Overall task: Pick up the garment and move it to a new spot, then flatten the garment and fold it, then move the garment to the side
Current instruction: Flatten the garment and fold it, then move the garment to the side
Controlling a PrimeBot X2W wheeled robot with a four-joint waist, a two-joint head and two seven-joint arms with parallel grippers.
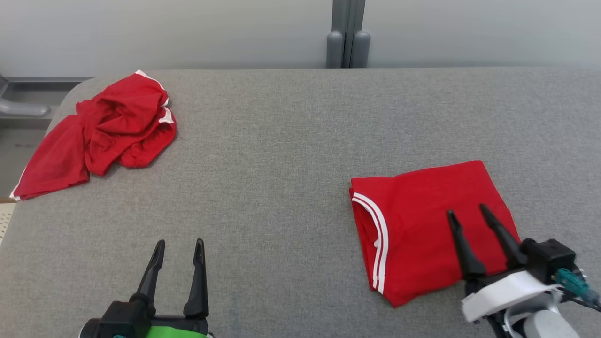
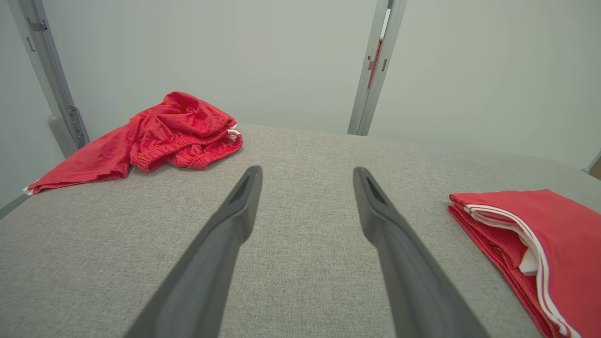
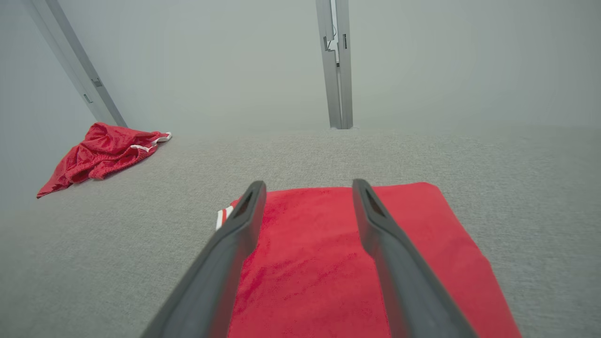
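Observation:
A folded red garment (image 1: 422, 220) with white stripes along its left edge lies flat on the right side of the grey table; it also shows as the folded garment (image 2: 540, 244) and the folded garment (image 3: 328, 263). My right gripper (image 1: 467, 212) hovers over its near right part, open, nothing between the fingers; in its wrist view the right gripper (image 3: 307, 188) points across the red cloth. My left gripper (image 1: 180, 245) stands open above bare table at the lower left, seen again as the left gripper (image 2: 307, 173).
A crumpled red garment (image 1: 108, 131) lies at the far left corner, partly hanging over the table's edge (image 1: 14, 206); it appears as the crumpled garment (image 2: 155, 134) and the crumpled garment (image 3: 101, 152). A grey post (image 1: 347, 33) stands behind the table.

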